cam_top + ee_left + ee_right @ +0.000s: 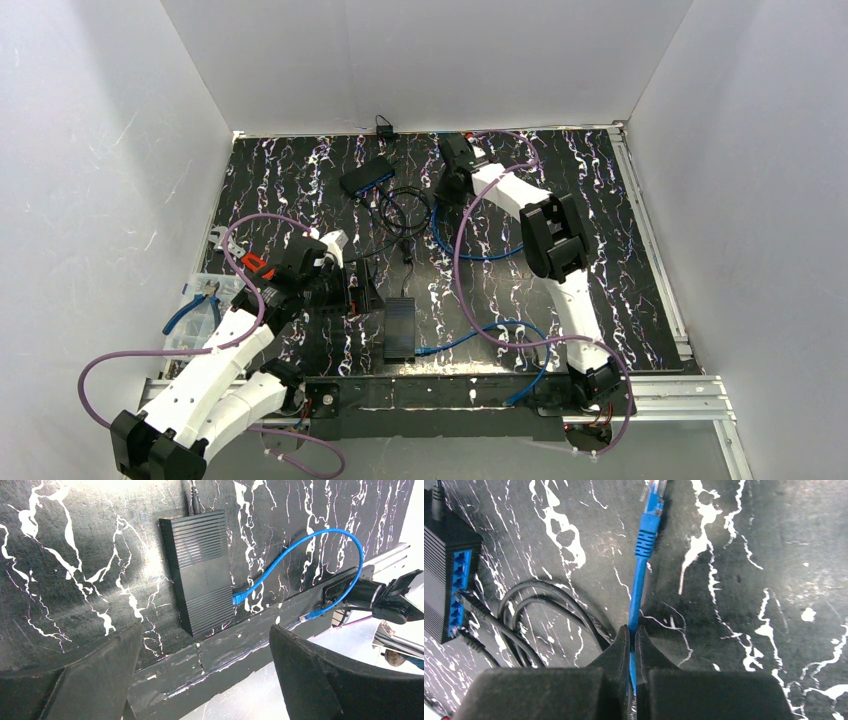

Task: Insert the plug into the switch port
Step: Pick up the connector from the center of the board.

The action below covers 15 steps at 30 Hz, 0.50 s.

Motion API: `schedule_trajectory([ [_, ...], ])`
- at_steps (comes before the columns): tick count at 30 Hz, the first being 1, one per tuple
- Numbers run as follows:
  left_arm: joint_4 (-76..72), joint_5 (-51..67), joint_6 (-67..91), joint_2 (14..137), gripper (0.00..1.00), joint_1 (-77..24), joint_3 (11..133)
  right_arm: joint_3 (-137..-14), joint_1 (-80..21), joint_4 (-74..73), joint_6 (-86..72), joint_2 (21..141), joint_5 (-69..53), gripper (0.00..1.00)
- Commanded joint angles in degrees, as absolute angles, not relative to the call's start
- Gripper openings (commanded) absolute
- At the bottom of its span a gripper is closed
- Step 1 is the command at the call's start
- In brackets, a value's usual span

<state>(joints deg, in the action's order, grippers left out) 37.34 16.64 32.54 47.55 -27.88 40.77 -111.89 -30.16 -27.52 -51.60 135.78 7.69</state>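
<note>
In the right wrist view my right gripper is shut on a blue cable, a short way behind its clear-tipped plug, which points away from the fingers over the black marbled table. The black switch lies at the left edge, showing its row of blue ports, two with black cables in them. From above, the switch sits at the back centre with the right gripper just to its right. My left gripper hangs open over the table's near edge and holds nothing.
A second black box lies near the front centre with a blue cable plugged into its side. Coiled black cables lie beside the switch. Blue-handled pliers rest at the left edge. A metal rail runs along the front.
</note>
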Motion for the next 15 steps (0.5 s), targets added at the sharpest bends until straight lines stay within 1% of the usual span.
schedule_trajectory([
  [1,38.3,16.9,31.5,47.1,0.98,-27.7,40.8,-104.1,-29.6,-21.8,-46.0,129.8,8.0,0.01],
  [7,38.8,16.5,31.5,45.1,0.98,-27.6,41.5,-90.7,-29.6,-10.4,-37.7,118.4,3.3,0.01],
  [12,39.2,16.8,31.1,44.7,0.98,-27.5,43.7,-79.0,-29.6,-2.7,-32.9,107.3,-6.2,0.01],
  [15,39.5,16.5,30.5,45.0,0.98,-27.5,45.5,-73.2,-29.6,-0.6,-31.2,101.2,-12.4,0.01],
])
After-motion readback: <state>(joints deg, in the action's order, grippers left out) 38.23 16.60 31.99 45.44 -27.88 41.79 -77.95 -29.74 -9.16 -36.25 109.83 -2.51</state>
